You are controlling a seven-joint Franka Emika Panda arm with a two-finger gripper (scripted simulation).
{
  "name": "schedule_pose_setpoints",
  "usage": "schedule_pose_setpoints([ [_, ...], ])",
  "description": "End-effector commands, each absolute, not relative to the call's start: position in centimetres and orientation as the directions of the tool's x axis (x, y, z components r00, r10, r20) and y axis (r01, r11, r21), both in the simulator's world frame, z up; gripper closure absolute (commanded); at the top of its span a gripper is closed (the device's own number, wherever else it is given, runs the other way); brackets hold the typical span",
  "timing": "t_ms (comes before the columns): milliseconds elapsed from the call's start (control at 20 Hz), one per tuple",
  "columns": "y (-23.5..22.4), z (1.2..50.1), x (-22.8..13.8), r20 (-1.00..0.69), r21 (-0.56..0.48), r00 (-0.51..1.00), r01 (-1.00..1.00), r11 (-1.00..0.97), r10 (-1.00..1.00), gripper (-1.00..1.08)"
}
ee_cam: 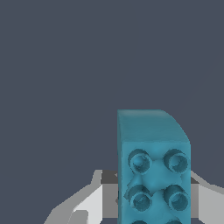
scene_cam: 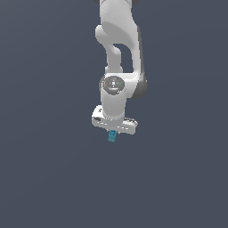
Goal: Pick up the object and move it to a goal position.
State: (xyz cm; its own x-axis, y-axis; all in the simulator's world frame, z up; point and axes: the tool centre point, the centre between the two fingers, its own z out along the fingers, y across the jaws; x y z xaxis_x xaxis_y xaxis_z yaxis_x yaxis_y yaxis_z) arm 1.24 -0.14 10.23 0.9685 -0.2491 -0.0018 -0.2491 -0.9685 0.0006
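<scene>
The object is a small teal-blue oblong block with round studs on one face. In the exterior view it hangs just under the white gripper of the arm, near the middle of the picture. In the wrist view the block fills the space between the two fingers, with a grey-white finger on one side and the other finger on the other side. The jaws are shut on the block. The fingertips themselves are hidden by the hand in the exterior view.
The white arm comes down from the top of the exterior view. The background is a plain dark grey-blue surface. No goal marker or other object shows.
</scene>
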Motion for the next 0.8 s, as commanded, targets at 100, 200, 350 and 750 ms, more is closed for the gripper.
schedule_pose_setpoints([
  [100, 3.1, 14.3, 1.2, 0.0, 0.001, 0.969, -0.249, -0.969, -0.249, 1.08],
  [200, 4.3, 15.9, 1.2, 0.0, 0.001, 0.969, -0.249, -0.969, -0.249, 1.08],
  [350, 5.7, 17.7, 1.3, 0.0, 0.001, 0.969, -0.249, -0.969, -0.249, 1.08],
  [750, 7.2, 19.5, 1.4, 0.0, 0.001, 0.969, -0.249, -0.969, -0.249, 1.08],
])
